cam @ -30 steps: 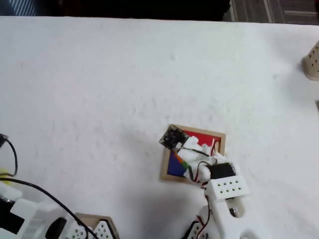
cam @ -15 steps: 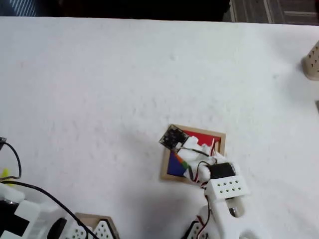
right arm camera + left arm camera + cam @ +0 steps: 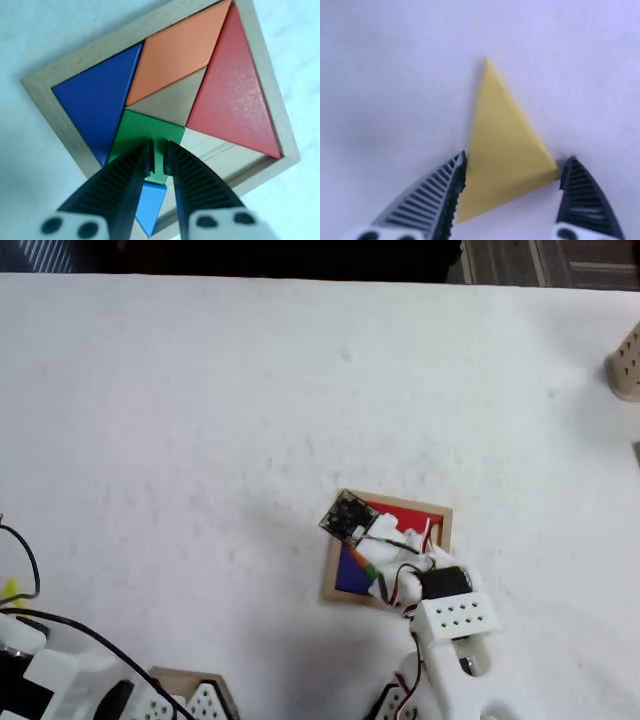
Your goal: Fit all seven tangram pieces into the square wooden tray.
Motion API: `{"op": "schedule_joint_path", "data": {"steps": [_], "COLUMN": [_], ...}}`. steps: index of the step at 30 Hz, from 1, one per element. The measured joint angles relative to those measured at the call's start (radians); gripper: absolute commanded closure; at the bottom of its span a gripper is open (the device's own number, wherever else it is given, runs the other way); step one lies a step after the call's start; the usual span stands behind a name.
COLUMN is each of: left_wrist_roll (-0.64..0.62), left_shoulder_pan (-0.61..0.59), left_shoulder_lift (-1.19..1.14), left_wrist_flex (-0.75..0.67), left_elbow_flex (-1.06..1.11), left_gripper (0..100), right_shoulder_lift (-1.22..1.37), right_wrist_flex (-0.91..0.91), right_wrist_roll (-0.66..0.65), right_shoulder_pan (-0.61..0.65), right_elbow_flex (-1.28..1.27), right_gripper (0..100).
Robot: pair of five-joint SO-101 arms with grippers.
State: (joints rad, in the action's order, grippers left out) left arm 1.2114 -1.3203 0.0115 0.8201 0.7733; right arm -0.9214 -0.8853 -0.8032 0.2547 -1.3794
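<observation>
The square wooden tray (image 3: 45, 82) holds a dark blue triangle (image 3: 97, 102), an orange parallelogram (image 3: 177, 47), a red triangle (image 3: 235, 100), a green square (image 3: 145, 132) and a small light blue triangle (image 3: 150, 202). A small tan triangle lies in the middle, and bare wood shows beside the green square. My right gripper (image 3: 158, 150) hangs shut just over the green square. In the high view the tray (image 3: 447, 525) lies right of centre under the right arm (image 3: 455, 615). A yellow triangle (image 3: 505, 145) lies flat on the white table, and my left gripper (image 3: 512, 172) is open with a finger on either side of it.
A light wooden block with holes (image 3: 625, 365) stands at the table's right edge. Another wooden piece (image 3: 190, 690) sits at the near edge beside the left arm (image 3: 50, 680). A black cable (image 3: 30, 560) loops at the left edge. White table stretches to the far side.
In the high view the left arm and its cable have shifted slightly down toward the near left corner. The right arm and the tray have not moved.
</observation>
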Motion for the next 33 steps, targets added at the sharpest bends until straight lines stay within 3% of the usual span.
{"op": "schedule_joint_path", "data": {"steps": [8,17,33], "left_wrist_roll": [-0.006,-0.008,-0.012], "left_shoulder_pan": [0.009,0.009,0.008], "left_shoulder_lift": [-0.044,-0.074,-0.078], "left_wrist_flex": [0.097,0.112,0.319], "left_elbow_flex": [-0.048,-0.057,-0.1], "left_gripper": [82,82,82], "right_shoulder_lift": [0.0,0.0,0.0], "right_wrist_flex": [0.0,0.0,0.0], "right_wrist_roll": [0.0,0.0,0.0], "right_shoulder_pan": [0.0,0.0,0.0], "right_elbow_flex": [0.0,0.0,0.0], "right_gripper": [95.4,95.4,95.4]}}
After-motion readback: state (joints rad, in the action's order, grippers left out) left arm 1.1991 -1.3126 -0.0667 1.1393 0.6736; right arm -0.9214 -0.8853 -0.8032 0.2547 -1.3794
